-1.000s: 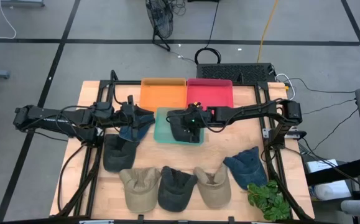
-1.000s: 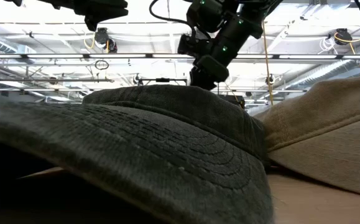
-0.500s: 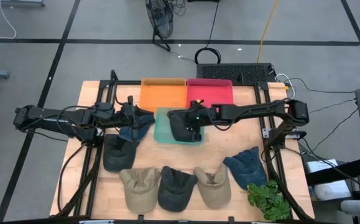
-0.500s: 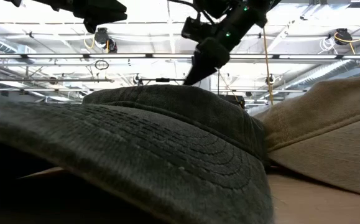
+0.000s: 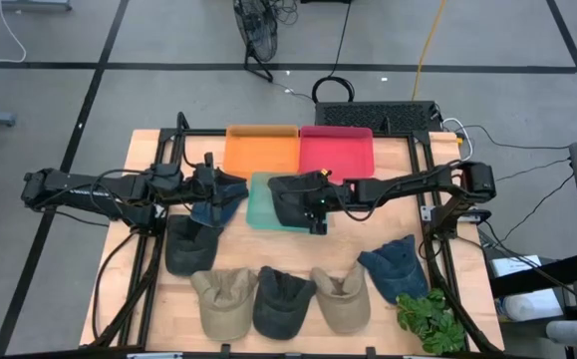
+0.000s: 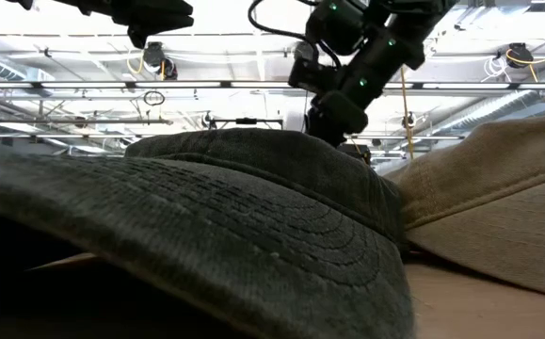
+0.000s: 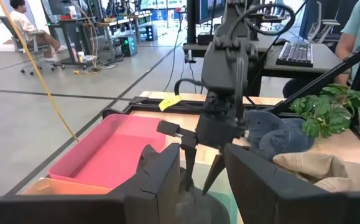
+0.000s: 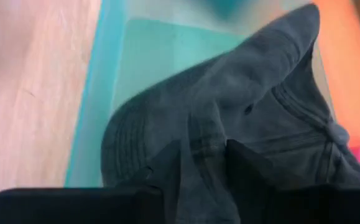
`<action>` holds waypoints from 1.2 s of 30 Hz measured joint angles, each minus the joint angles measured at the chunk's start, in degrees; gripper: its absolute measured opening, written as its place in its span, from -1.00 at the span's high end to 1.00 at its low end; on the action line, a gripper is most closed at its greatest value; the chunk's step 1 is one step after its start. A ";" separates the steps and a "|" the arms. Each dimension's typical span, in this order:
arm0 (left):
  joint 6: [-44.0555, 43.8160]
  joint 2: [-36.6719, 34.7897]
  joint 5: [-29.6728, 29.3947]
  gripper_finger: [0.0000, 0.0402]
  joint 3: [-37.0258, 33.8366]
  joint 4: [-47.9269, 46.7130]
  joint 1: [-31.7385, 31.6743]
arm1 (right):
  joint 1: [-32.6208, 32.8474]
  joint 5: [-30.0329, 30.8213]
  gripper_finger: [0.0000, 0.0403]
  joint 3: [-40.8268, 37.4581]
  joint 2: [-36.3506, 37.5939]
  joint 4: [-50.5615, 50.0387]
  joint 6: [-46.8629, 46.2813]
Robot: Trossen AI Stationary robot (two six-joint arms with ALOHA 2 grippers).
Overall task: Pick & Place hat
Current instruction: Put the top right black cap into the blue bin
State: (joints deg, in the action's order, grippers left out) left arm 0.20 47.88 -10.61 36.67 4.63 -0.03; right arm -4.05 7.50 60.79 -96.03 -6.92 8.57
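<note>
A dark grey hat lies in the teal tray; the right wrist view shows its crown and brim. My right gripper slants down onto it from the table's right. It is open, one finger on each side of a raised fold of the crown. The left wrist view shows its two fingers spread in a V. My left gripper waits open above a blue hat to the left of the tray, holding nothing. My right gripper has a raised fold of the dark hat's crown running between its two fingers. The fingers come from above, slanting in from the table's right. Whether they touch the cloth, I cannot tell. The hat rests in the teal tray.
An orange tray and a pink tray stand behind the teal one. Several hats lie along the near side, among them a dark one, a tan one and a blue one. A green plant sits at the near right corner.
My right gripper first reached a little farther toward the table's left over the tray. It has since drawn back toward the right edge and sunk slightly. The dark hat stays in the teal tray.
</note>
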 joint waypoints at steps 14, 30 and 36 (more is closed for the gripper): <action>1.04 -0.02 -0.02 0.30 0.00 2.68 0.00 | -0.11 -0.36 0.99 -0.18 0.00 7.39 -2.66; 1.04 0.00 -0.02 0.30 0.00 2.66 0.00 | -0.11 -6.33 0.95 1.49 0.02 5.61 -2.46; 1.04 0.00 -0.01 0.30 0.00 2.63 0.00 | -0.09 -7.43 0.78 1.49 0.02 5.45 -0.29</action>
State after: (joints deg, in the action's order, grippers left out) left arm 1.23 47.88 -10.63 36.67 7.27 -0.03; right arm -4.14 0.06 62.28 -96.01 -1.48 8.28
